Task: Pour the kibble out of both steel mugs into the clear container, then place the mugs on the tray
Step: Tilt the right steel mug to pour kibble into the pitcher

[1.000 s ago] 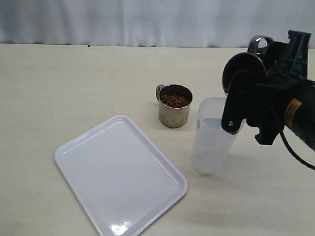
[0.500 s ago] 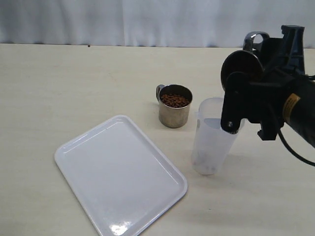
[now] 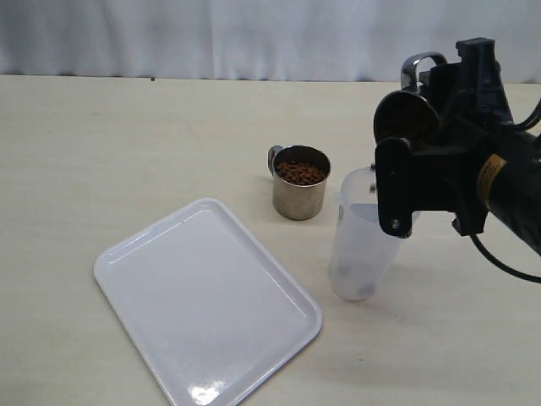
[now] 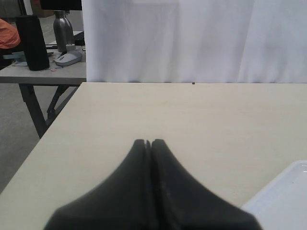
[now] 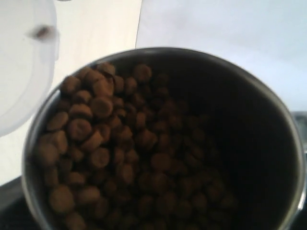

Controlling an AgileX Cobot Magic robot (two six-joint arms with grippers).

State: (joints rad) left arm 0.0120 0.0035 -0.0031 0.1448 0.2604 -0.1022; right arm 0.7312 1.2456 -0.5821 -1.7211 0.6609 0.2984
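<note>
Unreadable yellow label (image 3: 488, 171) on right arm (image 3: 517, 207) holding steel mug (image 5: 268, 143).

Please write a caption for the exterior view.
Right gripper tilts a steel mug over the clear container; second mug and tray wait nearby.

- The exterior view looks down from a raised spot across the table (image 3: 127, 135) toward the curtain (image 3: 211, 34) at the top of the frame.
- The left wrist view sits low over that table, facing the same curtain; it shares a tray (image 4: 283, 201) corner with the exterior view.
- The right wrist view looks from very near into a tilted mug (image 5: 259, 143); the blurred container (image 5: 24, 72) beside it also shows in the exterior view.
</note>
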